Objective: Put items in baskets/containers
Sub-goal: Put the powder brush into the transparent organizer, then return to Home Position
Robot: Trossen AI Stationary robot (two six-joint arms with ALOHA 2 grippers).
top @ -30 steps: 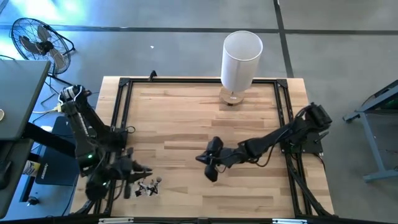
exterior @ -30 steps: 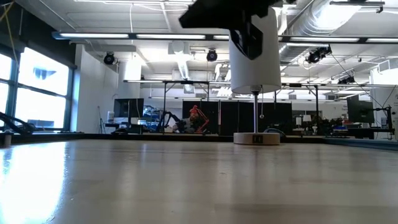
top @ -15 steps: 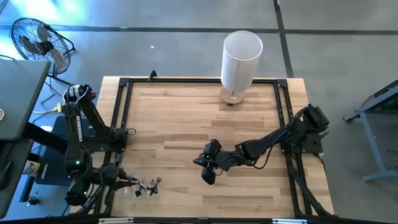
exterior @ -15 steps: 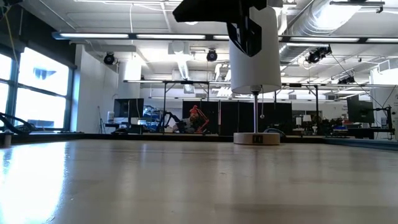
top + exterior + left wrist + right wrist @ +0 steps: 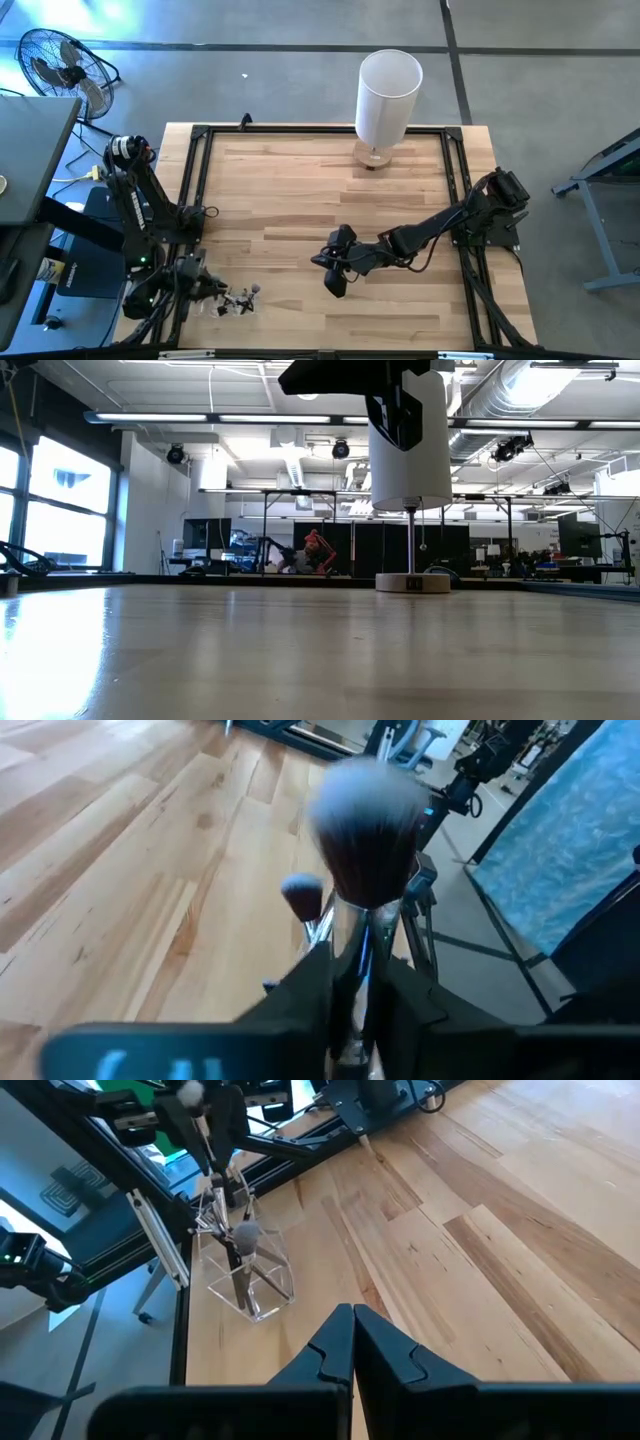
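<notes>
We see the clear container (image 5: 250,1280) standing upright near the counter (image 5: 320,200) corner, far from the white lamp (image 5: 388,95), with brushes (image 5: 240,1255) stood in it, long axes near vertical, tufts up. The left tool (image 5: 205,290) sits just beside the container, its fingers pinched on a brush (image 5: 365,840) whose tuft points away from the wrist. The right tool (image 5: 335,285) hovers mid-counter, fingers fully together, holding nothing.
</notes>
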